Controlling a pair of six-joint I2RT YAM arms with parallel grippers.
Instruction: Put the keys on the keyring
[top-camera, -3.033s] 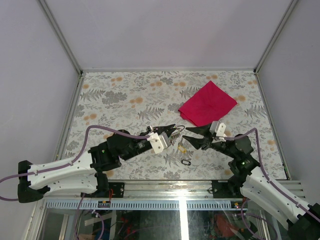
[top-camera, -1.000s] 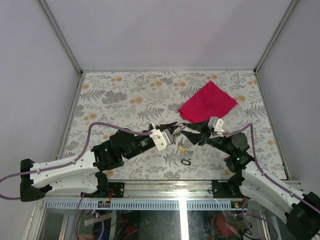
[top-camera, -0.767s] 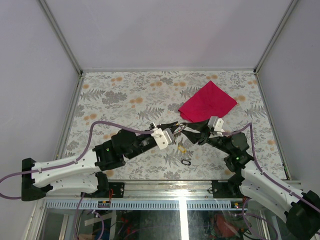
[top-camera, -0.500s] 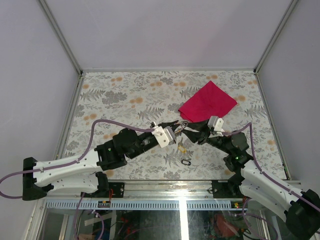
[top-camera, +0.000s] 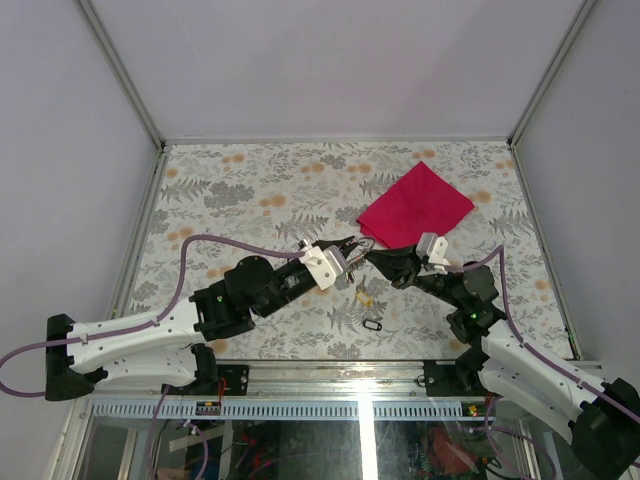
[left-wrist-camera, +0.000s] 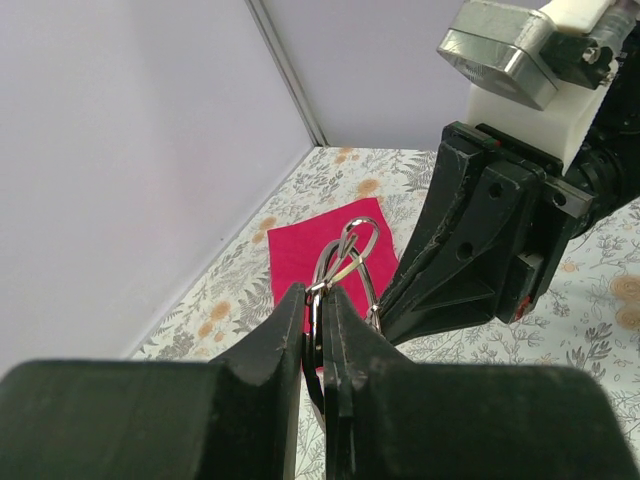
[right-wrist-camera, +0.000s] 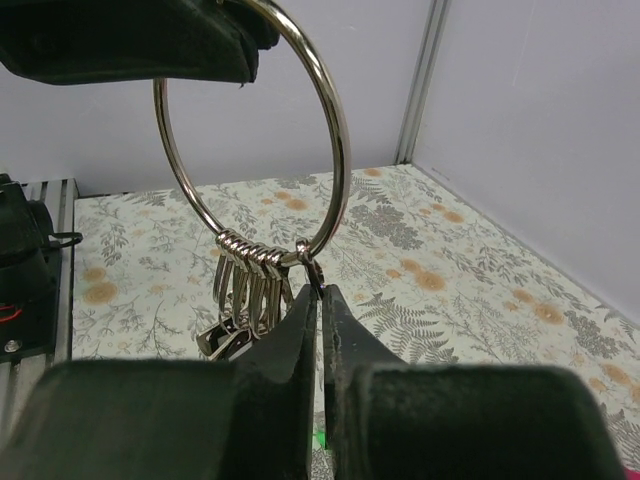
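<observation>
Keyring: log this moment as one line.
left gripper: shut on keyring, aloft | right gripper: shut on one of the clips hung on keyring's lower edge | table: black key tag, yellow key tag loose

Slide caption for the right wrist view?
Left hand holds the top of the keyring; right hand pinches one of the metal clips hanging at its bottom.

Bright, even light; wrist views blur at near edges.

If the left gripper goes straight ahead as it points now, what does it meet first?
Apart from the keyring in its jaws, probably the right gripper, close ahead; depth is unclear.
</observation>
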